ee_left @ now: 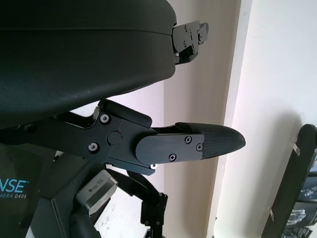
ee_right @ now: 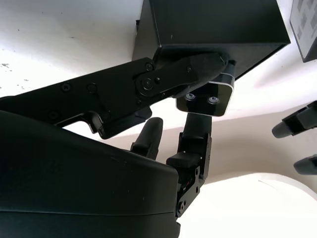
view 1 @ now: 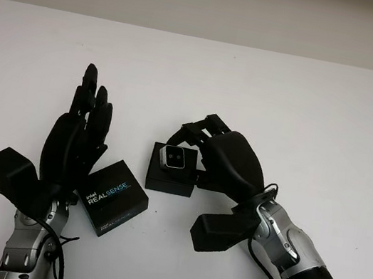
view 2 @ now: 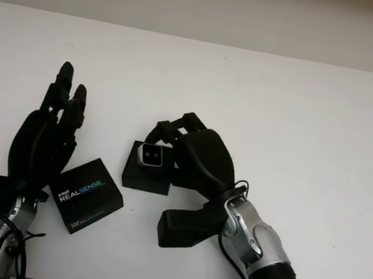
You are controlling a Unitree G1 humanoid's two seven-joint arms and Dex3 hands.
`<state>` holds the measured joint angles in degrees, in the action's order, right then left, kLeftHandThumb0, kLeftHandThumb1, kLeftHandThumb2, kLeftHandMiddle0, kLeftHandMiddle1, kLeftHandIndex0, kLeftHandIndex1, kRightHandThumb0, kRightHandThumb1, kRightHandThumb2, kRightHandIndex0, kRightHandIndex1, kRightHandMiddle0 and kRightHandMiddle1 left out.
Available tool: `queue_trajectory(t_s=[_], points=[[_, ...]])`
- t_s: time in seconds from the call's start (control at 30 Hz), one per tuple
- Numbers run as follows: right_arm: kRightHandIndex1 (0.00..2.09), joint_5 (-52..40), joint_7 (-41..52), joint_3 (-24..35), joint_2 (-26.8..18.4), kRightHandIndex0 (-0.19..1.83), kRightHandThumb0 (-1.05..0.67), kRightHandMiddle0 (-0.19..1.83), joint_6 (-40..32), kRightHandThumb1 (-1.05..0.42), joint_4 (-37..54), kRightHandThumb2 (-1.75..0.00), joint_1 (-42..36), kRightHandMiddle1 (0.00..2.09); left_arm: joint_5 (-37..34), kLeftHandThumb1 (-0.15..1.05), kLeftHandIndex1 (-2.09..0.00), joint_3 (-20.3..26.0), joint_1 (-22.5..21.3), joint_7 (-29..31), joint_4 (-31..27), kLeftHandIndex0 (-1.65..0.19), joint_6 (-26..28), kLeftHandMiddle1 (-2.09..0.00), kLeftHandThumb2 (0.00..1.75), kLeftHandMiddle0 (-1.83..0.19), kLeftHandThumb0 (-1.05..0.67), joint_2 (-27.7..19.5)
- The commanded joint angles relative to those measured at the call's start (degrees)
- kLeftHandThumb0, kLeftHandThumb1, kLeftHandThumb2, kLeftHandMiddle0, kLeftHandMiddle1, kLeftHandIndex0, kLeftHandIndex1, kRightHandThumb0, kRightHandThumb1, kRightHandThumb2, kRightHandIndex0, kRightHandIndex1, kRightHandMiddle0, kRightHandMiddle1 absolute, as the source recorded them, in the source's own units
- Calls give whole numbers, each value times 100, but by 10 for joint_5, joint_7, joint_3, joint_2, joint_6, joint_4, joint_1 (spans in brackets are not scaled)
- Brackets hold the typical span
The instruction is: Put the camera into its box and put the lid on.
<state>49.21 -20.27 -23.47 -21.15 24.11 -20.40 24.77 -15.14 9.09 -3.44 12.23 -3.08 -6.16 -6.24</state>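
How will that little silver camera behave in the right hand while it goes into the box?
The camera, pinched by the right hand over the box, looks rigid and probably light. Its smooth rounded shell may slip. The lenses look scratchable.

The left hand [view 1: 77, 136] was raised upright and open, holding nothing, while the right hand [view 1: 207, 150] reached forward with its fingers [ee_right: 198, 69] curled.

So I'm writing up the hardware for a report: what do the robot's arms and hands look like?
Both hands, left hand and right hand, are matte black with rounded shells and jointed, screw-fastened fingers. A black boxy module sits near each wrist. The forearms are silver metal with black bands, and thin black cables loop beside them.
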Motion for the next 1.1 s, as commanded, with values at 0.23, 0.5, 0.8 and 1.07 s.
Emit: queue_trajectory(t_s=[0.23,0.5,0.8,1.07], points=[[110,-139,102,42,23,12,-40,43,-18,-95,35,-6,-11,145,2,105,0,-4,6,-2,-2,19,2,0,41,19,-73,4],[96,-259,214,94,47,14,-37,42,-93,-94,127,-5,-20,152,0,105,0,-5,7,-12,-6,19,7,0,37,19,-73,14],[65,-314,292,127,59,18,-40,38,-222,-97,221,-6,-36,160,20,105,0,-16,4,-28,-8,19,5,0,39,19,-75,23],[43,-284,312,126,53,26,-41,33,-307,-100,269,-6,-49,175,14,105,0,-23,-3,-32,-6,19,4,0,37,19,-73,34]])
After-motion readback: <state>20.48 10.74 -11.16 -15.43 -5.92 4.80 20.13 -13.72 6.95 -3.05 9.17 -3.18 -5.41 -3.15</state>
